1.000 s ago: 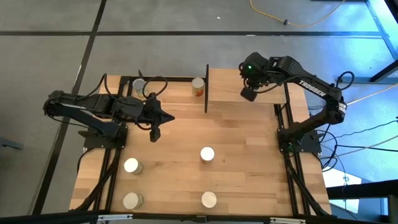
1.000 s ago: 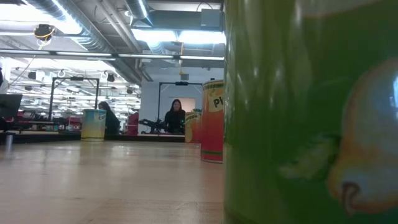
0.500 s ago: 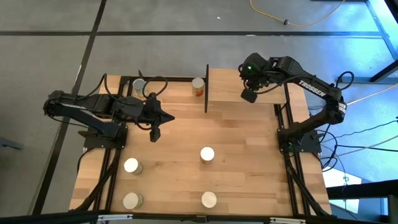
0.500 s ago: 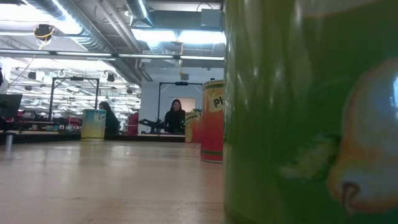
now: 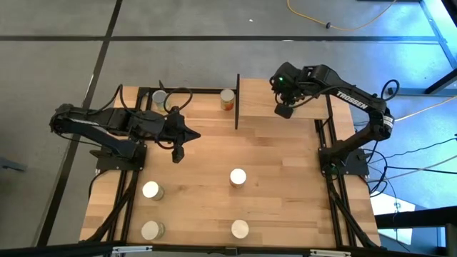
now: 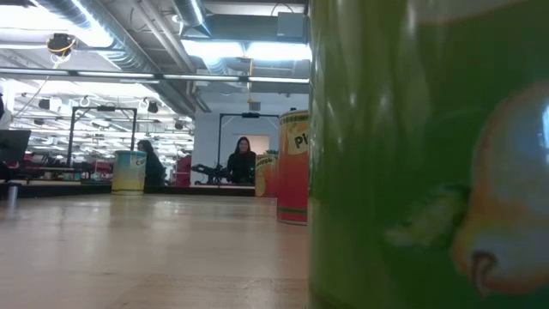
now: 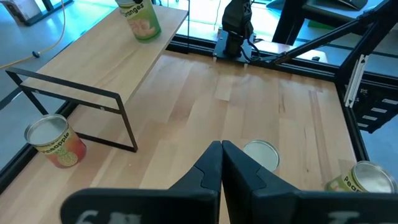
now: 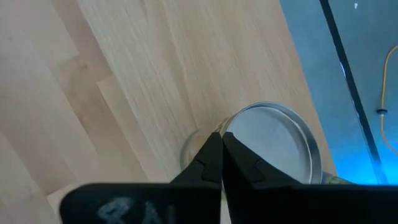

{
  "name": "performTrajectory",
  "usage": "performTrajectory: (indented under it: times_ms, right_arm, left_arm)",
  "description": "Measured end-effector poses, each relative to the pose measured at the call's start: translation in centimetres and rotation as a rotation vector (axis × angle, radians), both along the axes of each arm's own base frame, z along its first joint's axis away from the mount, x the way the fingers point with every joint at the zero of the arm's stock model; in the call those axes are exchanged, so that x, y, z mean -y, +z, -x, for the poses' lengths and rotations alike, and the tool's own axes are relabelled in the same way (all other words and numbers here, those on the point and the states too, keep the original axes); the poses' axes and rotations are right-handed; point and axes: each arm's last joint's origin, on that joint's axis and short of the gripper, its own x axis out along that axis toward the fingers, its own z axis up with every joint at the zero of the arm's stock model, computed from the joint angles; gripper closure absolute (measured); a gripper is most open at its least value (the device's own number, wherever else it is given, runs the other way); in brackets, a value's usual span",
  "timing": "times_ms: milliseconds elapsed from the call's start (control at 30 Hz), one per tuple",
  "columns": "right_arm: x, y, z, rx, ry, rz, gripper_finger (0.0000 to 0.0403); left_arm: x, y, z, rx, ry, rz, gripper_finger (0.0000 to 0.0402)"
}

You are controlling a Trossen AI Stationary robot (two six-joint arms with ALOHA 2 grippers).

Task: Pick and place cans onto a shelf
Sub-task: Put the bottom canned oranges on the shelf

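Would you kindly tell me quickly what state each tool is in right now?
Left tool: closed, holding nothing, above the tabletop.
Right tool: closed, holding nothing, over a can.

A blurred green can [image 6: 429, 154] blocks, seemingly, half the low view.

Open lab hall: exposed ceiling ducts [image 6: 129, 39], strip lights [image 6: 257, 51], distant workbenches [image 6: 51, 167]

The left arm is held high and reaches in from its side, and its pincer [image 5: 178, 153] is squeezed shut with the tips pressed together; the right arm bends over the far end, and its pincer [image 5: 283, 111] points down, shut too.
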Motion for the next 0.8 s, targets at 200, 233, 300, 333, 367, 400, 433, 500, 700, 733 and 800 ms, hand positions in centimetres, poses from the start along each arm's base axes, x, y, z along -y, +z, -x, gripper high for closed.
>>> performTrajectory:
  times_ms: [200, 233, 300, 333, 367, 400, 433, 500, 700, 733, 800]
  right_arm:
    - [0.0, 0.0, 0.0, 0.001, -0.002, 0.000, 0.0372]
    - [0.0, 0.0, 0.0, 0.001, -0.003, -0.001, 0.0370]
    - [0.0, 0.0, 0.0, 0.002, -0.005, -0.001, 0.0367]
    - [0.0, 0.0, 0.0, 0.002, -0.005, -0.001, 0.0366]
    - [0.0, 0.0, 0.0, 0.002, -0.005, 0.000, 0.0366]
    - [0.0, 0.0, 0.0, 0.002, -0.005, 0.001, 0.0365]
    - [0.0, 0.0, 0.0, 0.001, -0.004, 0.002, 0.0365]
    - [0.0, 0.3, 0.0, 0.004, -0.006, 0.020, 0.0364]
    - [0.1, 3.1, 0.2, 0.070, 0.001, 0.101, 0.0365]
    - [0.0, 3.8, 0.3, 0.093, 0.003, 0.109, 0.0369]
    - [-0.5, 5.0, 0.4, 0.143, 0.027, 0.095, 0.0387]
  left_arm:
    - [0.0, 0.0, 0.0, 0.000, 0.000, 0.000, 0.0401]
    - [0.0, 0.0, 0.0, 0.000, 0.000, 0.000, 0.0401]
    - [0.0, 0.0, 0.0, 0.000, 0.000, 0.000, 0.0401]
    - [0.0, 0.0, 0.0, 0.000, 0.000, 0.000, 0.0401]
    - [0.0, 0.0, 0.0, 0.000, 0.000, 0.000, 0.0401]
    - [0.0, 0.0, 0.0, 0.000, 0.000, 0.000, 0.0401]
    - [0.0, 0.0, 0.0, 0.000, 0.000, 0.000, 0.0401]
    - [0.0, 0.0, 0.0, 0.000, 0.000, 0.000, 0.0401]
    - [0.0, 0.0, 0.0, 0.000, 0.000, -0.001, 0.0401]
    - [0.0, 0.0, 0.0, 0.000, 0.000, -0.001, 0.0401]
    - [0.0, 0.0, 0.0, -0.001, -0.001, -0.001, 0.0401]
